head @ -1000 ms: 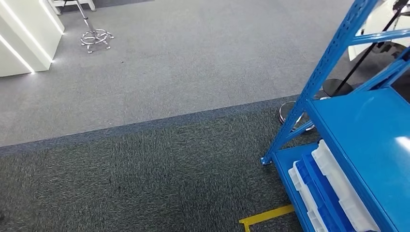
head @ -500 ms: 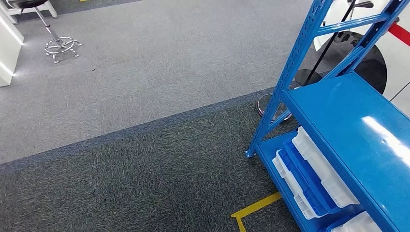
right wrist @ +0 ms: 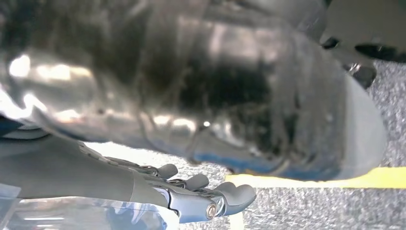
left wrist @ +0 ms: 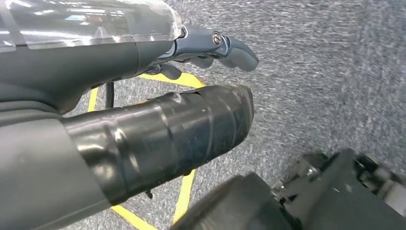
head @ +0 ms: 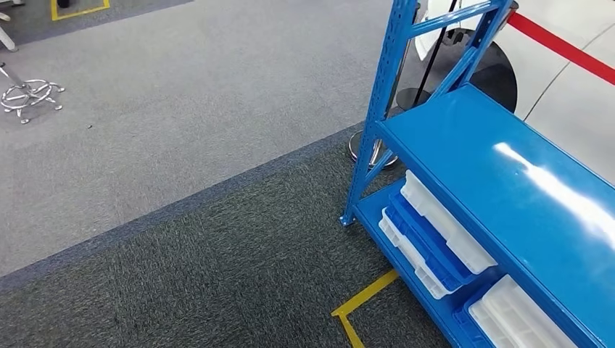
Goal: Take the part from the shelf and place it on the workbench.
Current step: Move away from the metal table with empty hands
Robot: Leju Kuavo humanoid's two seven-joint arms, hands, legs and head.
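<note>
To the right in the head view, a blue metal shelf (head: 464,145) with perforated uprights and a glossy bare middle board. On its lowest level, a stack of shallow plastic trays: a white tray (head: 446,221) on top, a blue tray (head: 424,243) beneath it, another white edge showing below. Just beside the stack, nearer the camera, a second white compartmented tray (head: 511,315) sitting in a blue one. Cannot tell which item here is the part to be taken.

On the floor, dark grey carpet (head: 217,275) near the shelf foot, meeting lighter grey carpet (head: 203,87) along a diagonal seam. A yellow tape corner (head: 362,297) on the dark carpet close to the shelf. Far off at the left edge, the chrome base of a stool (head: 25,94). Behind the shelf, a red barrier belt (head: 566,51).

In the left wrist view, the left robot hand (left wrist: 158,120) over the carpet and yellow tape, thumb stretched out, fingers (left wrist: 234,50) apart from it, holding nothing. In the right wrist view, the right robot hand (right wrist: 201,120) likewise spread, fingers (right wrist: 230,196) clear of the thumb, nothing held.
</note>
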